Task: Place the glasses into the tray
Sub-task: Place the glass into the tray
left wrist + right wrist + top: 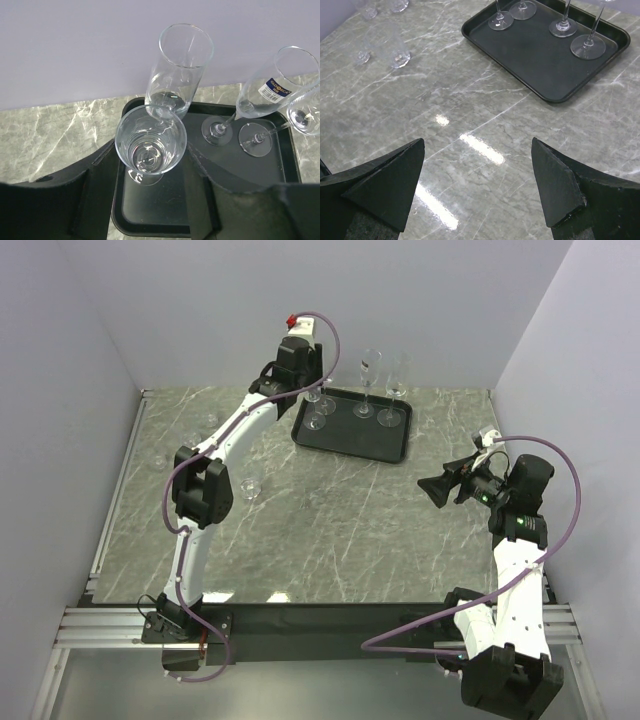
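The black tray [352,440] lies at the back of the table, also seen in the left wrist view [165,210] and the right wrist view [540,60]. Four tall flutes [370,380] [398,388] stand in it. My left gripper [310,370] hovers over the tray's left end. Its fingers [100,170] flank a tall stemmed glass [150,142] whose foot rests on the tray; whether they press it is unclear. My right gripper [440,486] [477,145] hangs wide open over bare table, holding nothing.
More glasses stand on the marble at the left: one [250,486] beside the left arm, others [158,460] nearer the left wall, seen too in the right wrist view [395,47]. A labelled flute [272,85] stands close to the flanked glass's neighbours. Walls close in behind and beside.
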Controlling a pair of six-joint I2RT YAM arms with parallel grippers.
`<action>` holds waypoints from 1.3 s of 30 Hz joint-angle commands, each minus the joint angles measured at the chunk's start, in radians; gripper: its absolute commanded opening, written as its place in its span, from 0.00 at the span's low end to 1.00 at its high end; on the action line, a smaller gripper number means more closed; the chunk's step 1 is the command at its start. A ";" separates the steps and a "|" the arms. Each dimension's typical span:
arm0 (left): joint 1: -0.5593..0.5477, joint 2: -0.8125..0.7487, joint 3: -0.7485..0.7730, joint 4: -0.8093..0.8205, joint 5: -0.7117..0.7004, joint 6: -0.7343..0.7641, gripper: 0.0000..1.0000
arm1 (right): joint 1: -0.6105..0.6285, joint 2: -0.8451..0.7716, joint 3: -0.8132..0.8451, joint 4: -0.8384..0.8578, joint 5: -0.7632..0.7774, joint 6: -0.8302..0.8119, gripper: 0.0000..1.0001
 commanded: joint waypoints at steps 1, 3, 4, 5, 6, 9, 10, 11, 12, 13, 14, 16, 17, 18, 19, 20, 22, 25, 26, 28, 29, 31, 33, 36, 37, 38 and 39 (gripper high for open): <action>0.000 -0.010 0.031 0.059 0.007 0.012 0.53 | -0.011 -0.001 -0.002 0.028 -0.023 0.002 0.93; -0.002 -0.019 0.024 0.063 0.010 0.015 0.49 | -0.011 -0.002 -0.002 0.028 -0.022 0.002 0.93; 0.000 -0.022 0.012 0.071 0.010 0.016 0.48 | -0.013 -0.002 -0.002 0.028 -0.022 0.002 0.93; 0.000 -0.028 0.003 0.076 0.011 0.018 0.45 | -0.013 -0.001 -0.002 0.030 -0.022 0.002 0.93; -0.002 -0.042 -0.012 0.080 0.013 0.022 0.43 | -0.013 -0.001 -0.002 0.030 -0.022 0.002 0.93; 0.000 -0.067 -0.031 0.093 0.010 0.031 0.42 | -0.013 0.001 -0.002 0.030 -0.022 0.002 0.93; -0.002 -0.073 -0.040 0.094 0.008 0.033 0.41 | -0.013 -0.001 -0.002 0.030 -0.023 0.002 0.93; 0.000 -0.086 -0.046 0.099 0.008 0.036 0.41 | -0.013 -0.001 -0.002 0.031 -0.022 0.002 0.93; -0.002 -0.093 -0.052 0.102 0.008 0.041 0.41 | -0.014 -0.001 -0.003 0.031 -0.022 0.002 0.93; -0.002 -0.099 -0.064 0.103 0.010 0.042 0.41 | -0.014 0.001 -0.003 0.030 -0.023 0.002 0.93; 0.000 -0.106 -0.071 0.108 0.010 0.044 0.41 | -0.013 -0.001 -0.003 0.030 -0.023 0.002 0.93; -0.002 -0.120 -0.089 0.111 0.010 0.047 0.41 | -0.014 -0.001 -0.003 0.030 -0.023 0.002 0.93; -0.002 -0.129 -0.094 0.112 0.010 0.047 0.41 | -0.014 -0.001 -0.003 0.031 -0.022 0.003 0.93; -0.002 -0.131 -0.103 0.114 0.011 0.048 0.41 | -0.014 0.001 -0.003 0.031 -0.022 0.003 0.93; -0.002 -0.134 -0.108 0.115 0.011 0.050 0.41 | -0.014 0.001 -0.003 0.033 -0.022 0.003 0.93; 0.000 -0.137 -0.109 0.116 0.011 0.050 0.41 | -0.014 -0.001 -0.003 0.033 -0.022 0.003 0.93; 0.000 -0.139 -0.118 0.119 0.016 0.050 0.41 | -0.014 -0.001 -0.003 0.031 -0.023 0.003 0.93; -0.002 -0.142 -0.121 0.119 0.019 0.050 0.41 | -0.014 0.001 -0.003 0.031 -0.023 0.003 0.93; -0.002 -0.139 -0.121 0.116 0.020 0.050 0.41 | -0.014 0.001 -0.003 0.033 -0.023 0.003 0.93; -0.002 -0.136 -0.112 0.111 0.023 0.050 0.41 | -0.016 0.001 -0.003 0.031 -0.023 0.003 0.93; -0.003 -0.133 -0.109 0.108 0.025 0.050 0.41 | -0.016 0.002 -0.003 0.031 -0.025 0.003 0.93; -0.002 -0.131 -0.101 0.106 0.028 0.048 0.45 | -0.016 0.001 -0.003 0.033 -0.023 0.003 0.93; -0.003 -0.123 -0.092 0.100 0.028 0.045 0.48 | -0.016 0.001 -0.003 0.031 -0.023 0.003 0.93; -0.002 -0.113 -0.082 0.093 0.028 0.044 0.56 | -0.016 0.001 -0.003 0.031 -0.025 0.003 0.93; -0.003 -0.110 -0.080 0.089 0.030 0.042 0.59 | -0.016 0.001 -0.003 0.031 -0.022 0.002 0.93; -0.002 -0.108 -0.075 0.086 0.030 0.039 0.61 | -0.017 0.001 -0.003 0.033 -0.022 0.003 0.93; -0.003 -0.108 -0.077 0.085 0.030 0.039 0.62 | -0.016 0.001 -0.003 0.031 -0.022 0.002 0.93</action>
